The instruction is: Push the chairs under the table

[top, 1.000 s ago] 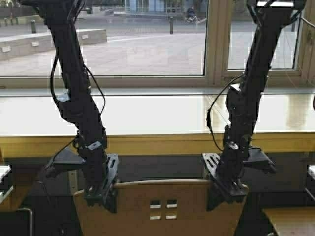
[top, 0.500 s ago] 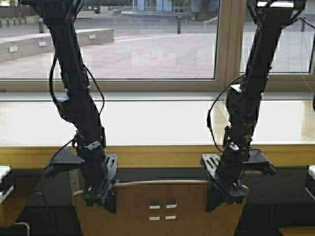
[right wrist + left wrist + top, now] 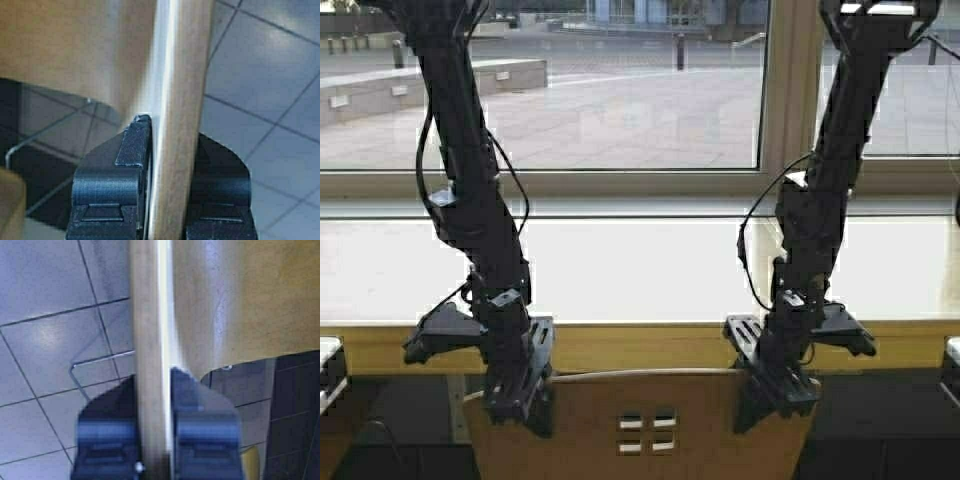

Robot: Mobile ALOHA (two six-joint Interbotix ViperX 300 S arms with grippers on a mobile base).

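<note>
Both hands clamped on the chair [image 3: 655,425] backrest top edge: left hand [image 3: 520,395] near its left corner, right hand [image 3: 775,390] near its right corner. Wrist views confirm it: left-hand fingers [image 3: 107,432] and right-hand fingers [image 3: 112,187] sit either side of the thin plywood edge, w/ tile floor below. Chair is centred just in front of the tabletop [image 3: 640,270], backrest top just below the tabletop's yellowish front edge.

Step in hand, as I judge it: drive fwd to slide the chair under. To do it well: keep both grips even, push straight and square to the front edge so the chair doesn't yaw, go slow, stop when the backrest nears the edge.
</note>
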